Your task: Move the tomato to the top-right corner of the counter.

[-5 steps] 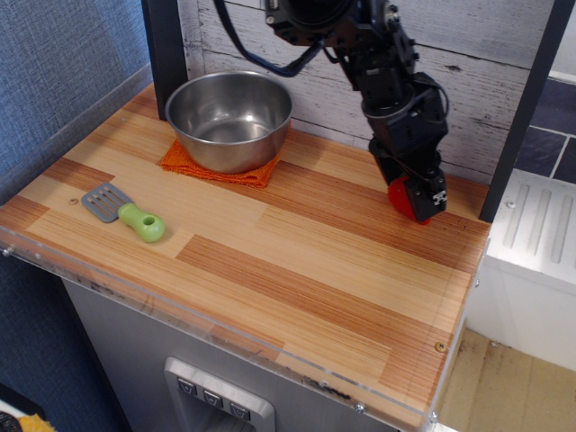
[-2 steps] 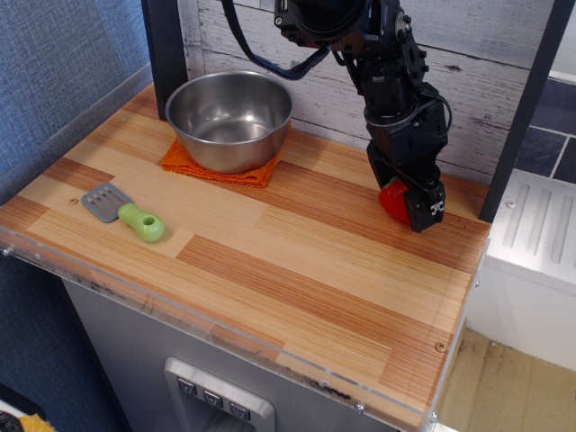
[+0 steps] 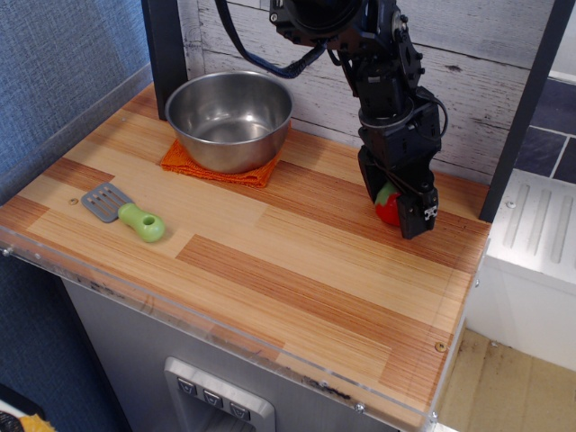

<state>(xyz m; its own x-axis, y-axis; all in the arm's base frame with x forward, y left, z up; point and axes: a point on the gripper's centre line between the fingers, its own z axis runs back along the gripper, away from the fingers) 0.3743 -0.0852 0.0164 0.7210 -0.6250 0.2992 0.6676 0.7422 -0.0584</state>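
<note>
Over the last second my tool [image 3: 396, 205] has shifted a little left and toward the front edge of the surface [image 3: 297, 270], and the tomato [image 3: 387, 206] has turned with it: a second ago I saw only its red body low beside the fingers, now a bit of green cap shows and it sits tucked between them. It seems to rest on or just above the surface near the back right corner, so I judge the carry nearly done, with the fingers already open. My tool is open around the tomato, fingers wide apart, one on each side of it. I cannot tell whether the fruit's underside touches the wood. The bowl [image 3: 229, 117] and spatula [image 3: 126, 211] lie well apart, untouched.
</note>
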